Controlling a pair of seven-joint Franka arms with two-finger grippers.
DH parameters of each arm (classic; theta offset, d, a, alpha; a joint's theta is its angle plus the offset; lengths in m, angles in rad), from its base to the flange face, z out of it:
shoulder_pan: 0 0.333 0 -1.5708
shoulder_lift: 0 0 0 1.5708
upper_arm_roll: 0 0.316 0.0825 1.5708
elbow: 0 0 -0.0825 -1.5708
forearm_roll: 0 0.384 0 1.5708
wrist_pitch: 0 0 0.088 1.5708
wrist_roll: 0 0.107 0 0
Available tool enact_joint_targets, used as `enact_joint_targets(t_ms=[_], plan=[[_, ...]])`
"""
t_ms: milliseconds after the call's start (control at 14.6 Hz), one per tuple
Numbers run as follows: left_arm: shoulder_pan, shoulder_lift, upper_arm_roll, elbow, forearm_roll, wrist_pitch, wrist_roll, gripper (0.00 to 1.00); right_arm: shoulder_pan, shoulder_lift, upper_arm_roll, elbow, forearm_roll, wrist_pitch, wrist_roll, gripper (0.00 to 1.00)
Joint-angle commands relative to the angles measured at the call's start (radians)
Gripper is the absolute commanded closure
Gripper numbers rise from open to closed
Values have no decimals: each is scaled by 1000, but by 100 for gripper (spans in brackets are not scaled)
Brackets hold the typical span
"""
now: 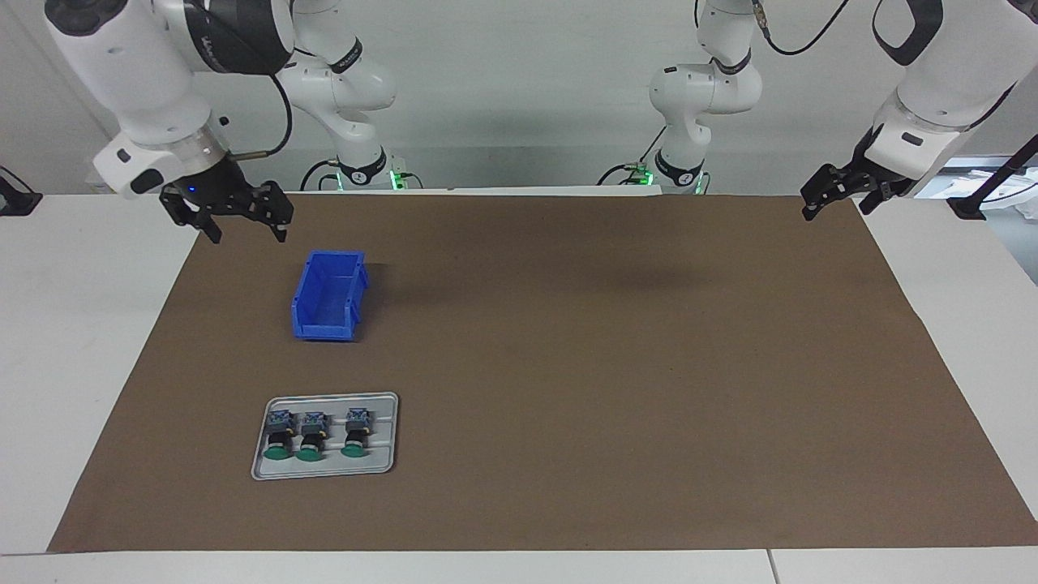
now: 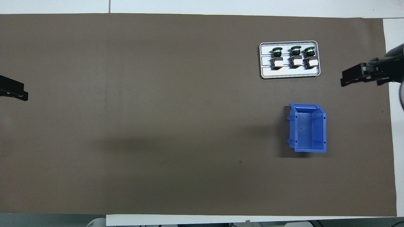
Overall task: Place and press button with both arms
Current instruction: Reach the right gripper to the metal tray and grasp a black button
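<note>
Hanging over the brown mat's edge at its own end of the counter (image 1: 49,365), the right hand (image 1: 241,222) has its fingers spread and grips nothing. Three buttons (image 1: 310,435) lie side by side in a grey tray (image 1: 385,466), green caps pointing away from the robots. They sit well apart from this hand and lower, with a blue bin (image 1: 328,295) on the mat (image 1: 568,365) next to the tray; the bin stands just beside the spot the hand is over. The left hand (image 1: 835,199) waits over the middle of the mat's edge at the left arm's end, fingers spread too, holding nothing, far from the tray.
</note>
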Motion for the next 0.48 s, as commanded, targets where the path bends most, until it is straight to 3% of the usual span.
enact_joint_targets(t_ms=[0, 137, 412], plan=[[-2, -11, 3, -6, 17, -10, 2, 0, 70, 159, 5, 24, 9, 170, 53, 0], [-2, -11, 3, -6, 17, -8, 1, 0, 104, 259, 5, 32, -3, 319, 78, 0], [-1, -17, 3, -13, 16, -8, 0, 0, 127, 423, 5, 47, -13, 496, 113, 0]])
